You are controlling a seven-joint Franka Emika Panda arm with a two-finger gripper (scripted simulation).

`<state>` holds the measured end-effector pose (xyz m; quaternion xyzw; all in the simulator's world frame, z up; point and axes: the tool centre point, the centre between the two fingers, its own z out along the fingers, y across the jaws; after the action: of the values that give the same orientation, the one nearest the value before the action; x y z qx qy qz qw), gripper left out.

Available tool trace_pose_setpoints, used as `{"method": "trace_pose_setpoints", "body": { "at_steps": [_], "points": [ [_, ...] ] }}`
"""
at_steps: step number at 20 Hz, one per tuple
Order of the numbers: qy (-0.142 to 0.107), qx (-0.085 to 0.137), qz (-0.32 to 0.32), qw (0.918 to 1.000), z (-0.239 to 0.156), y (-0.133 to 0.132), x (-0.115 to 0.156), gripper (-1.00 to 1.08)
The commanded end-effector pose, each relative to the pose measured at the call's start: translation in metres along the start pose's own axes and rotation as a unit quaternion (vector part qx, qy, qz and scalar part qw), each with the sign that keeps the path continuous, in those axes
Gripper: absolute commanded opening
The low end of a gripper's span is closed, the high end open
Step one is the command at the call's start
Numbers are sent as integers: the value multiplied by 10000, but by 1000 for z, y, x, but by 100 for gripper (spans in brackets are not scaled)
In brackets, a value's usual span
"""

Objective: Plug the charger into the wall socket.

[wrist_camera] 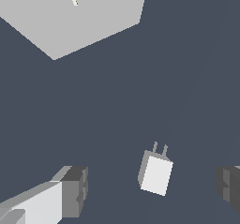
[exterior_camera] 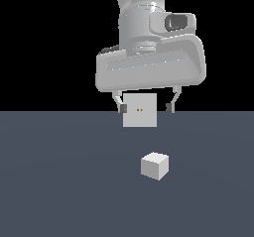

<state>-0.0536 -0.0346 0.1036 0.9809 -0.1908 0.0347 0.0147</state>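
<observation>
The charger (exterior_camera: 155, 165) is a small white-grey cube lying on the dark floor, nearer the exterior camera than the wall socket (exterior_camera: 140, 110). The socket is an upright light-grey square plate with two tiny orange-brown dots at its centre. My gripper (exterior_camera: 145, 106) hangs open well above the floor, one finger showing on each side of the plate. In the wrist view the charger (wrist_camera: 156, 174) lies far below, between my fingers (wrist_camera: 70, 192), touching neither. Its two prongs point roughly toward the socket (wrist_camera: 79, 26). Nothing is held.
Flat dark blue-grey floor (exterior_camera: 59, 181) stretches all around, with a black background behind it. No other objects show.
</observation>
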Motion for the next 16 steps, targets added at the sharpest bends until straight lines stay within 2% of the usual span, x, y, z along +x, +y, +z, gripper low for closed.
{"method": "trace_pose_setpoints", "body": {
  "at_steps": [1, 8, 16],
  "points": [
    [84, -14, 337, 9994, 9, 7, -8, 100],
    [251, -51, 1019, 9945, 27, 20, -26, 100],
    [344, -76, 1400, 9895, 38, 26, -36, 100]
  ]
}}
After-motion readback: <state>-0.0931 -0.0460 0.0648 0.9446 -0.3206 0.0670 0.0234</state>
